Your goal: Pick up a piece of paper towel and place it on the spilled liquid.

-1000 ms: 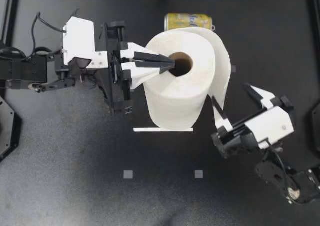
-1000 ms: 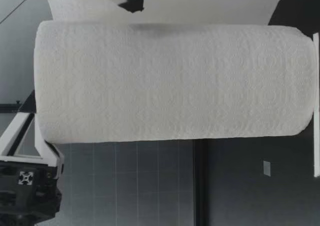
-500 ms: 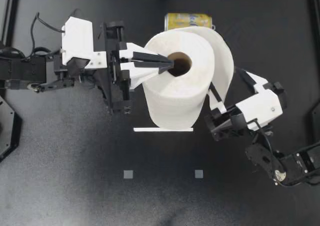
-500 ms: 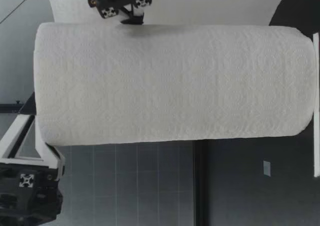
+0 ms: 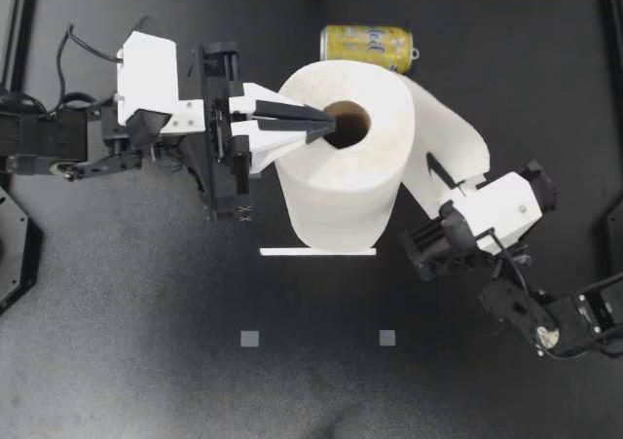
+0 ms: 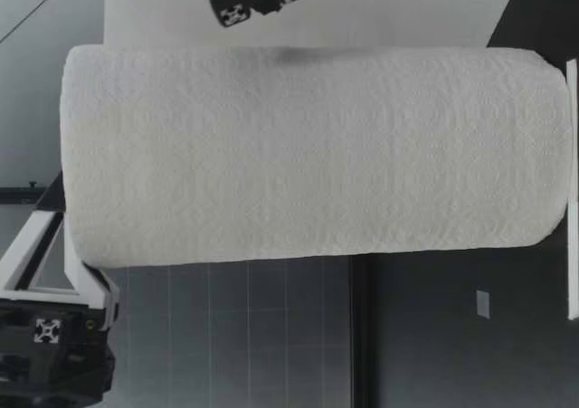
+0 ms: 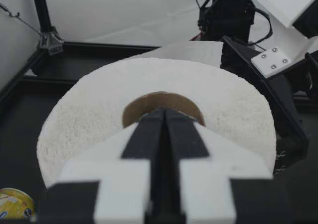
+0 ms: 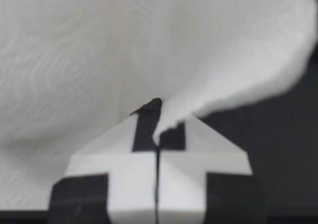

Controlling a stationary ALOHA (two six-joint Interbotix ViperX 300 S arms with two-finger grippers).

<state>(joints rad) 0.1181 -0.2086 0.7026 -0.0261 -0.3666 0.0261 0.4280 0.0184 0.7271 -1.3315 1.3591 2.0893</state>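
— From above, where is the towel?
— The paper towel roll point(image 5: 341, 171) stands upright mid-tabletop point(image 5: 146, 312), with a yellow can point(image 5: 368, 42) lying just behind it. My left claw point(image 5: 326, 126) has its fingers pressed together, tips at the rim of the cardboard core point(image 5: 352, 123). A loose sheet point(image 5: 453, 142) trails off the roll towards my right arm, and my right claw point(image 5: 436, 171) is clamped on it.

— And from table height?
— The roll point(image 6: 317, 155) fills most of the view, upright. The sheet point(image 6: 380, 10) hangs beyond it, farther from the camera. I cannot tell either claw's state here.

— The left wrist camera?
— The left claw point(image 7: 165, 115) is closed, nothing between its fingers, tips over the core point(image 7: 144, 102). The roll point(image 7: 89, 129) is under and ahead of it, the can point(image 7: 15, 204) off to one side.

— The right wrist camera?
— The right claw point(image 8: 158, 129) pinches an edge of the sheet point(image 8: 198, 60) between both fingers; the paper spreads out ahead of it.
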